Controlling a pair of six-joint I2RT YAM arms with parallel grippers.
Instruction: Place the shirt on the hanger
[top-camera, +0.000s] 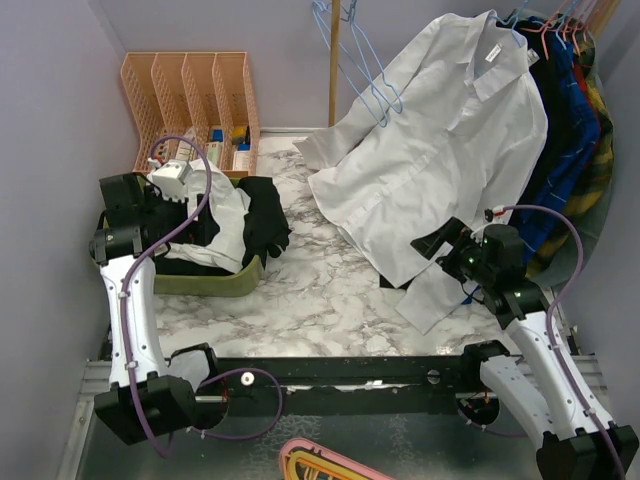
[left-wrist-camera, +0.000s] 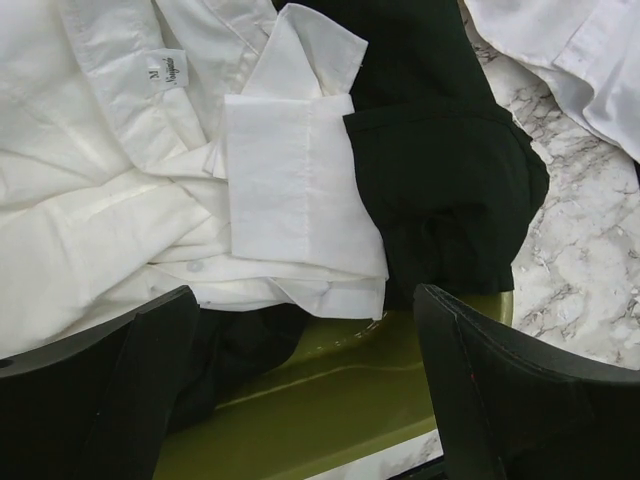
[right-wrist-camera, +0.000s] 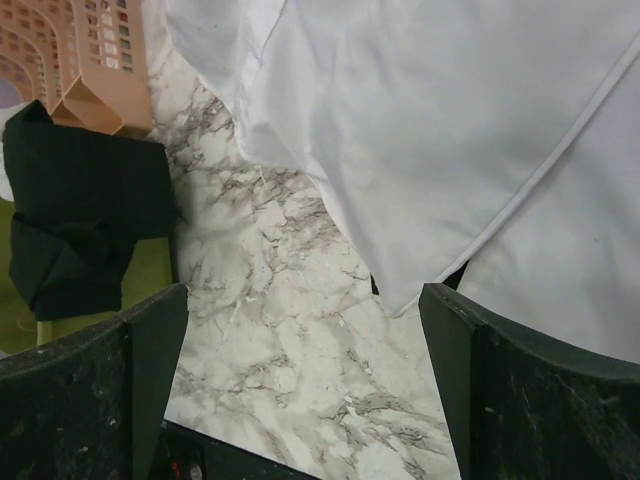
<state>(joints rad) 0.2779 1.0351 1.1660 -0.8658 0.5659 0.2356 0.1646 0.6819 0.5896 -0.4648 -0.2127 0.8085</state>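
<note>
Pickup is judged pending: the left end effector (left-wrist-camera: 303, 300) and right end effector (right-wrist-camera: 303, 295) are released (nothing grasped); the shirt (left-wrist-camera: 120, 200) must be gripped next.

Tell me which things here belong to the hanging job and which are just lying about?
For the job: large white shirt, light-blue wire hangers.
Lying about: green bin, black garment, orange organiser, plaid clothes on the rail.
</note>
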